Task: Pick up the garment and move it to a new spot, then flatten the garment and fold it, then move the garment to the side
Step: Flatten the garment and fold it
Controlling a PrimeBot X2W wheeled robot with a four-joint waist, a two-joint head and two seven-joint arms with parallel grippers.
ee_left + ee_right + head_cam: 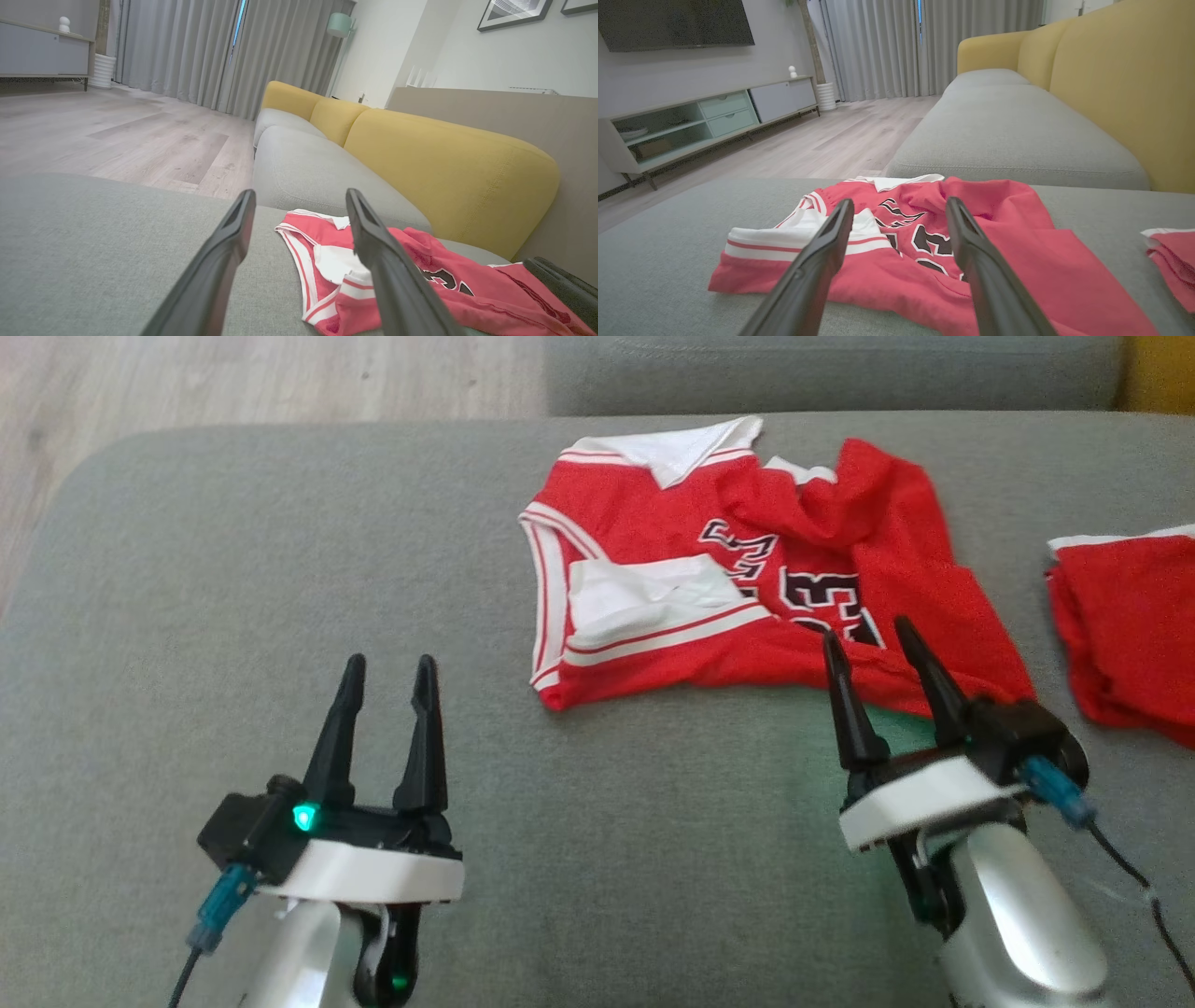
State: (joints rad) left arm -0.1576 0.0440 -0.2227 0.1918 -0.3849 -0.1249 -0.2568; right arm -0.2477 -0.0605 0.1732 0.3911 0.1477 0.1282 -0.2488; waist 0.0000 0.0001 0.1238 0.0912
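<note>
The left gripper [390, 661] is seen with its jaws held fairly wide and nothing between them, above bare gray cloth toward the near left of the seat [280, 569]. The right gripper [866, 628] is likewise spread and empty. Its fingertips are drawn up to the near edge of the jersey [635, 523], and whether the cloth is touched cannot be told.

The red jersey is found toward the far edge of the seat, a little right of its middle. It is rumpled, with white-trimmed parts turned over on its left half and the right half bunched. Its longer spread is laid left to right, roughly along the far edge, so it is crossed almost squarely by the right fingers. From the left gripper it lies ahead and off to the right, well apart.

The right arm is judged much the nearer for the pickup. A second red garment [1120, 616] is lying at the seat's right edge, apart from the jersey.
</note>
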